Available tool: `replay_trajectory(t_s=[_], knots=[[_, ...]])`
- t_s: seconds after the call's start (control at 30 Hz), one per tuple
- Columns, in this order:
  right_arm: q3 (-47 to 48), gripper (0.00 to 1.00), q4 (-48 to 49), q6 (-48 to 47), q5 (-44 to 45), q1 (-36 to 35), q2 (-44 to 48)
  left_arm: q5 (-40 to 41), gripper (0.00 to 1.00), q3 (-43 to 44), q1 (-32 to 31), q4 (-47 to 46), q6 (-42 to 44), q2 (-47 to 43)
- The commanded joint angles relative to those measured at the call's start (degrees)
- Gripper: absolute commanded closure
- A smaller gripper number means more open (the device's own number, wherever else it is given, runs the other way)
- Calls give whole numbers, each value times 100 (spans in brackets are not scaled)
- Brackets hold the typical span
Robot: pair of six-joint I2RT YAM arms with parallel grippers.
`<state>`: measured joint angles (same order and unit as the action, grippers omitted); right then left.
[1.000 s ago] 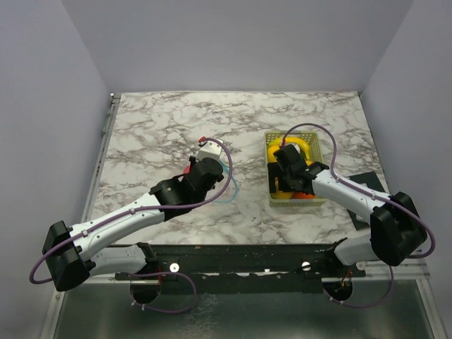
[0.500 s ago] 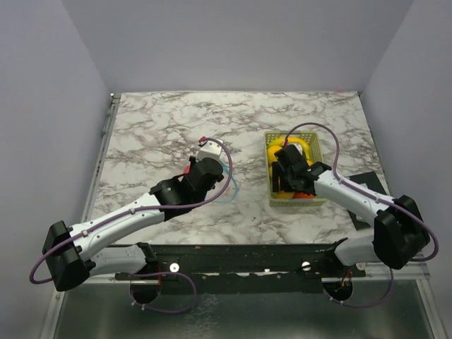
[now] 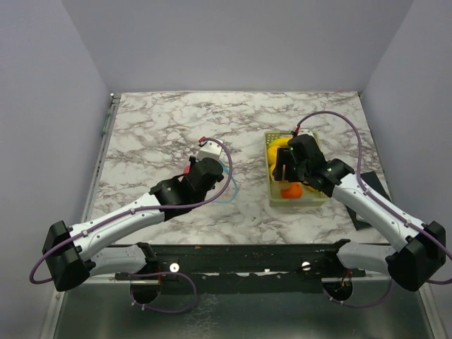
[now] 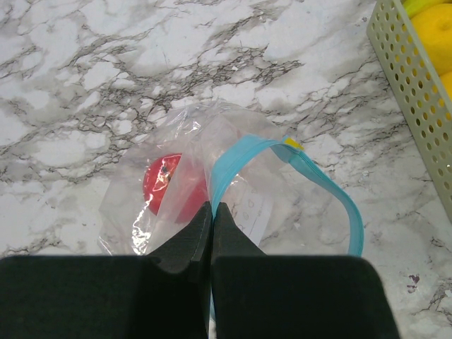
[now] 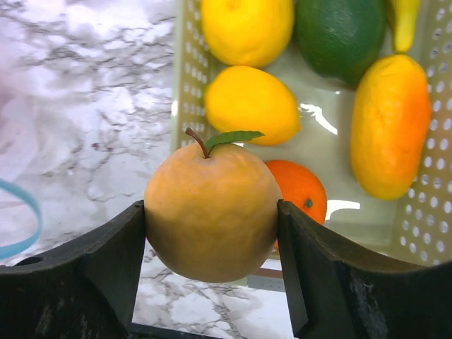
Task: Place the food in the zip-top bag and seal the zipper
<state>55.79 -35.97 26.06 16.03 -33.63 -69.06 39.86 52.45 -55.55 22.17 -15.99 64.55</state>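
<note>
Yellow-orange fruit (image 5: 212,205), stemmed and leafed, is clamped between the right claw's (image 5: 212,219) fingers, over the basket's (image 5: 178,106) near edge. Beyond it lie an orange (image 5: 302,189), a lemon (image 5: 248,104) and a dark green piece (image 5: 339,35). Left of that claw, bare marble table (image 5: 85,106) gives free room up to the zip-top bag (image 4: 247,141). The left claw (image 4: 211,212) is pinched tight on the zipper (image 4: 332,191); a red apple (image 4: 169,187) lies inside the bag, just ahead-left.

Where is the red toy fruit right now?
In the left wrist view the red fruit sits inside the clear bag on the marble table, just left of the blue zipper and right ahead of the left gripper.
</note>
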Motion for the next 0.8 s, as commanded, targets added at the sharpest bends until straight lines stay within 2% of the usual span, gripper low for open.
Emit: replay_trajectory(t_s=[0.0,0.23,0.5,0.77], knots=[[223,66,49,144,-804,19,244,-103,100,139,22,15,35,22],[152,67,624,513,-1760,-215,396,-116,100,143,27,8,37,47],[81,67,1387,997,-1911,-711,235,-133,100,143,26,8,29,66],[237,67,2123,1375,-1895,-1395,-465,-141,100,143,27,6,42,62]])
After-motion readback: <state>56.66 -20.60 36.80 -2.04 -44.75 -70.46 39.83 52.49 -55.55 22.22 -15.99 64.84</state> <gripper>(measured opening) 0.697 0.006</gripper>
